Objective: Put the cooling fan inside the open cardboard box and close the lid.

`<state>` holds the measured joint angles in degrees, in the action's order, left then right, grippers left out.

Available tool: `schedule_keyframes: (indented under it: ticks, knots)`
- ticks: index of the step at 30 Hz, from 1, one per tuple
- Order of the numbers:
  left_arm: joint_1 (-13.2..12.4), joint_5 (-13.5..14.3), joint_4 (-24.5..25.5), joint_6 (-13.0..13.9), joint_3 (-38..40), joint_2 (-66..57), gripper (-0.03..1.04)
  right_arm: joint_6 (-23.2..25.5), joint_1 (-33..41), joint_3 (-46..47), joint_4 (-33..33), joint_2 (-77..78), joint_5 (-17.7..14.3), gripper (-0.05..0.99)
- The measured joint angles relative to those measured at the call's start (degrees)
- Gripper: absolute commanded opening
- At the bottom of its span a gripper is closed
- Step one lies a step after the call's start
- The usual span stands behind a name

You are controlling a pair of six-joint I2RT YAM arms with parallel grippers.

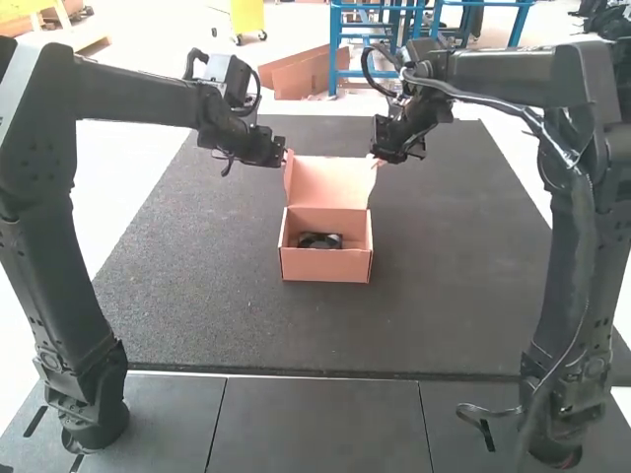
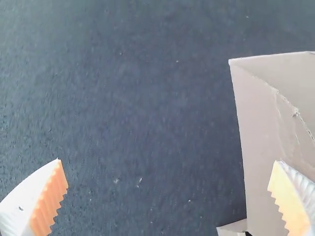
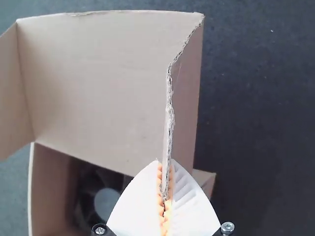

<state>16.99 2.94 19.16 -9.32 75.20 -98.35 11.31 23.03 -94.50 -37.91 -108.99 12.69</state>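
Observation:
A small cardboard box (image 1: 325, 258) stands on the dark mat with its lid (image 1: 328, 182) raised upright at the back. The black cooling fan (image 1: 319, 239) lies inside the box; it also shows under the lid as the fan (image 3: 93, 196). My right gripper (image 1: 380, 158) is at the lid's upper right corner, its white ribbed fingers (image 3: 138, 206) shut on the side flap (image 3: 170, 128) of the lid. My left gripper (image 1: 283, 158) hovers at the lid's upper left corner, open, with the flap (image 2: 275, 137) close to one orange-padded finger (image 2: 290, 201).
The dark mat (image 1: 197, 246) spreads wide around the box. Grey table panels (image 1: 315, 424) run along the near edge.

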Motion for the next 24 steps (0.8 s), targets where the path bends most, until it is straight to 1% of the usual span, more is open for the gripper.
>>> schedule_keyframes:
  ticks: [7, 10, 16, 24]
  knots:
    - [0.09, 0.00, 3.48, -0.15, 0.00, 0.00, 0.97, -0.52, 0.11, 0.02, -3.06, 1.09, 0.00, -0.01]
    - [0.68, 0.00, 5.11, -0.22, 0.00, 0.00, 0.97, -1.01, 0.17, 0.02, -4.26, 1.57, -0.02, -0.01]
    - [2.05, 0.00, 6.97, -0.28, 0.00, 0.00, 0.97, -1.64, 2.14, 2.25, -4.74, 3.58, -0.04, -0.01]
    - [2.14, 0.00, 9.57, -0.63, -0.02, 0.87, 0.97, -1.73, 4.42, 4.37, -5.09, 5.20, -0.46, -0.01]
